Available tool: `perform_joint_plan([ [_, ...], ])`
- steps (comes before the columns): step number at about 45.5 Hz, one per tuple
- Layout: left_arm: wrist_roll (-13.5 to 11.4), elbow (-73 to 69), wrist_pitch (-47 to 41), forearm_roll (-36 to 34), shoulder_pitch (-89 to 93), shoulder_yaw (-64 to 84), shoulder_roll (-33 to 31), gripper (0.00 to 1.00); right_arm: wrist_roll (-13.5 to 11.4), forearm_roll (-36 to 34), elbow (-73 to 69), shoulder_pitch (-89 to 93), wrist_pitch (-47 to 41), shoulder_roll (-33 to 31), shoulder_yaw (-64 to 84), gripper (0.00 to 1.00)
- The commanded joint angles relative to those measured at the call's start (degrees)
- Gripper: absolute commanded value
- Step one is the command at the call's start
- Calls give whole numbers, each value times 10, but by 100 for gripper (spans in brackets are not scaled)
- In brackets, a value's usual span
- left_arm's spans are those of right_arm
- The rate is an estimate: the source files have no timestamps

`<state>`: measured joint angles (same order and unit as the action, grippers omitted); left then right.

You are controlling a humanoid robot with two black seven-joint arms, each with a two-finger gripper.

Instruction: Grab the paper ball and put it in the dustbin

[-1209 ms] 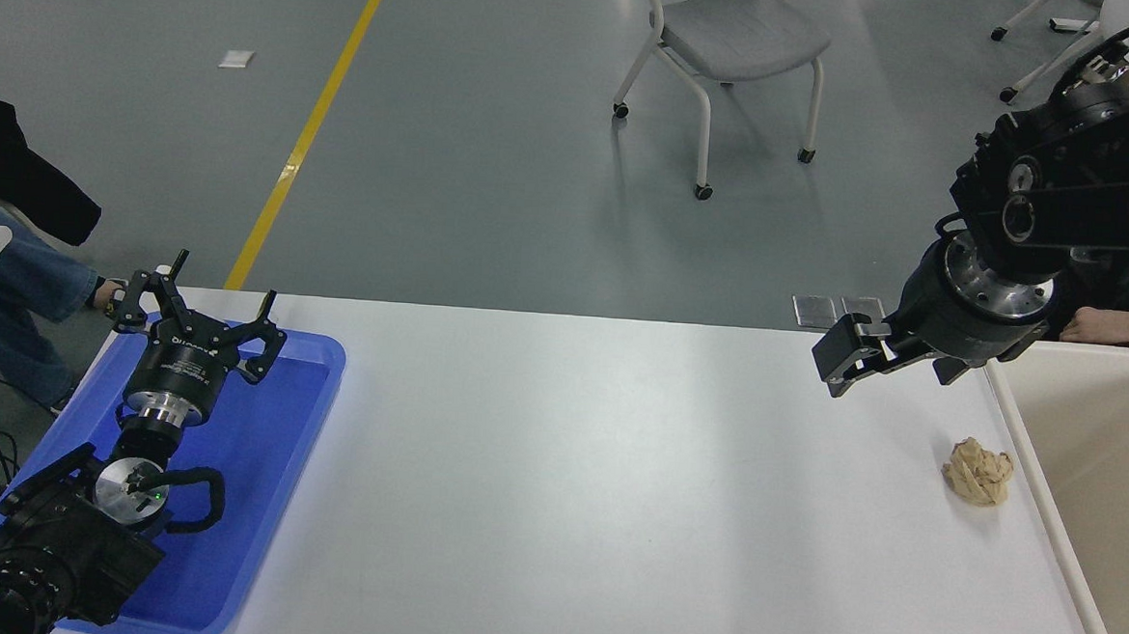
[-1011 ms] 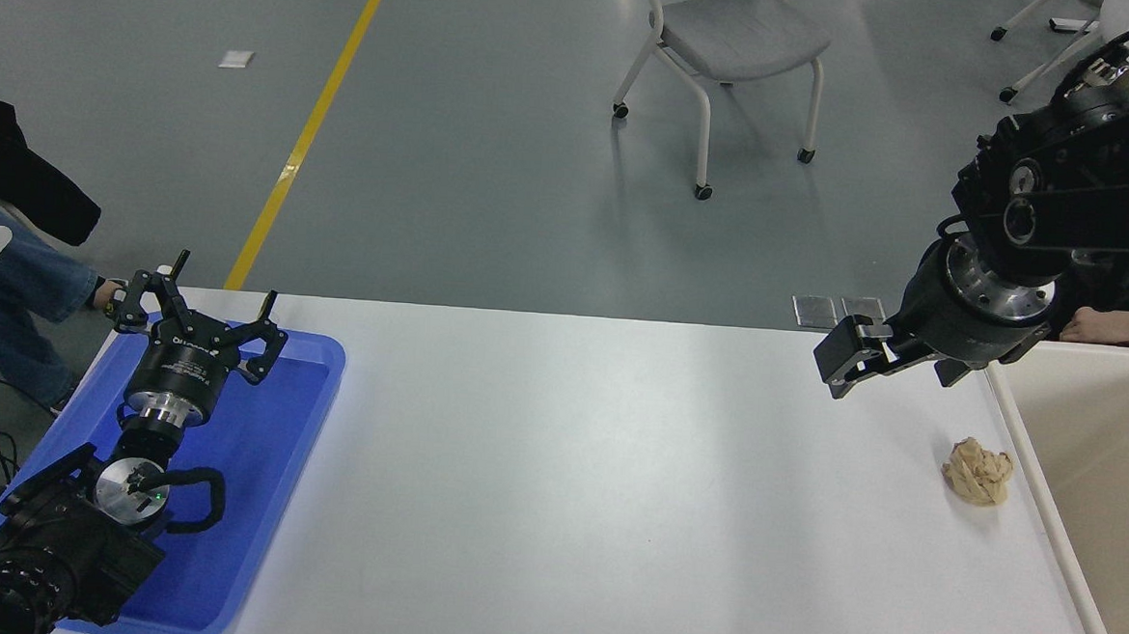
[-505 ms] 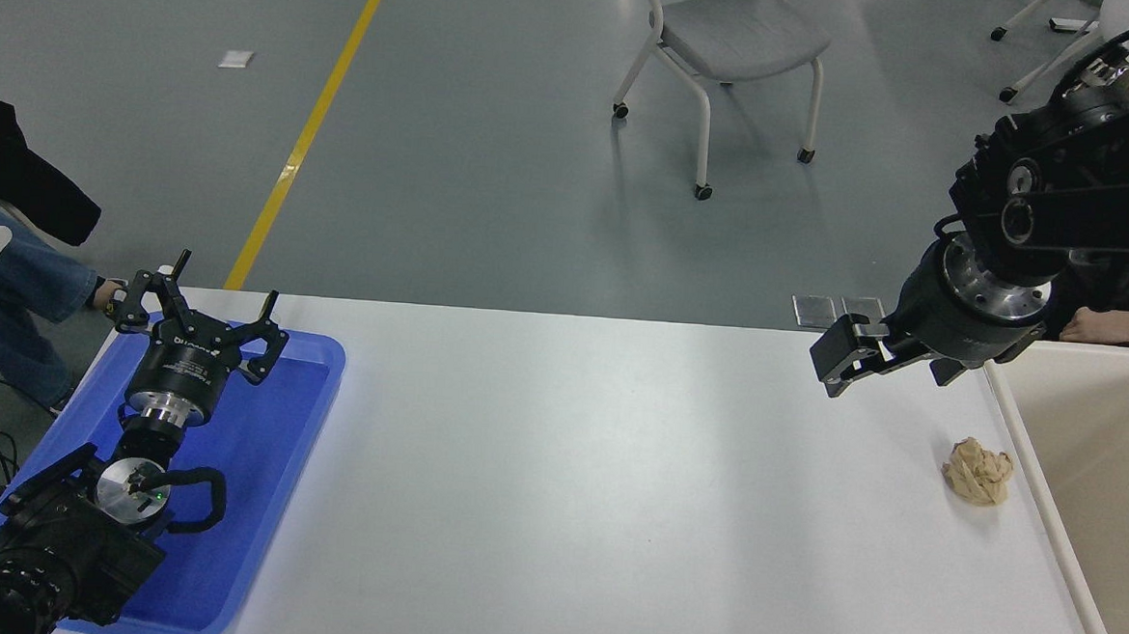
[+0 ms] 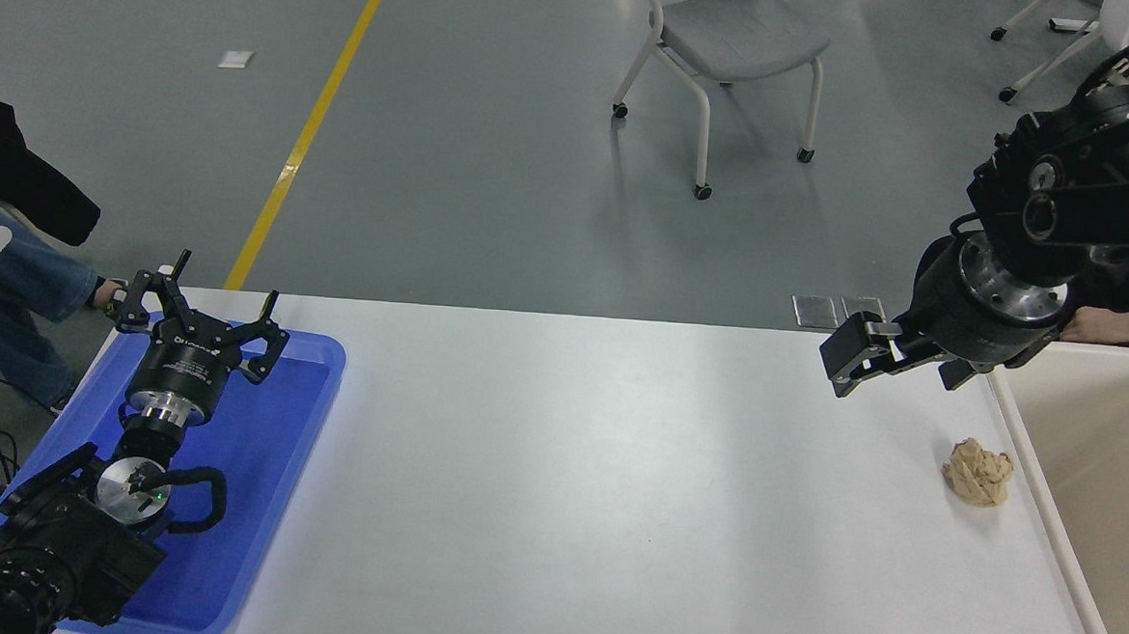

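Note:
The paper ball, a tan crumpled wad, lies on the white table near its right edge, just left of the dustbin. The dustbin is a cream-white bin cut off by the picture's right edge. My right gripper hangs above the table's far edge, up and to the left of the ball, apart from it and holding nothing. It is seen side-on. My left gripper is parked open over the blue tray at the lower left.
A shallow blue tray sits at the table's left end under the left arm. A person's hand rests behind the dustbin at the right edge. A person in jeans sits at the far left. A grey chair stands on the floor beyond the table.
My right arm has shifted slightly to the right. The paper ball and the left arm have not moved.

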<state>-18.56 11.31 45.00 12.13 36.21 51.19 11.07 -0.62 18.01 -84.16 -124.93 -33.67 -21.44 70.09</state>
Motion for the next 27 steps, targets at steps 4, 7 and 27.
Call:
perform_joint_plan([
  [4,0,-1,0,0,1,1,-1,100,1,102,51,79,36,-56,-4,100],
  [7,0,-1,0,0,1,1,0,100,1,122,83,111,57,-60,-10,100],
  [27,1,0,0,0,1,0,-1,100,2,177,341,389,171,-57,-87,100],
])
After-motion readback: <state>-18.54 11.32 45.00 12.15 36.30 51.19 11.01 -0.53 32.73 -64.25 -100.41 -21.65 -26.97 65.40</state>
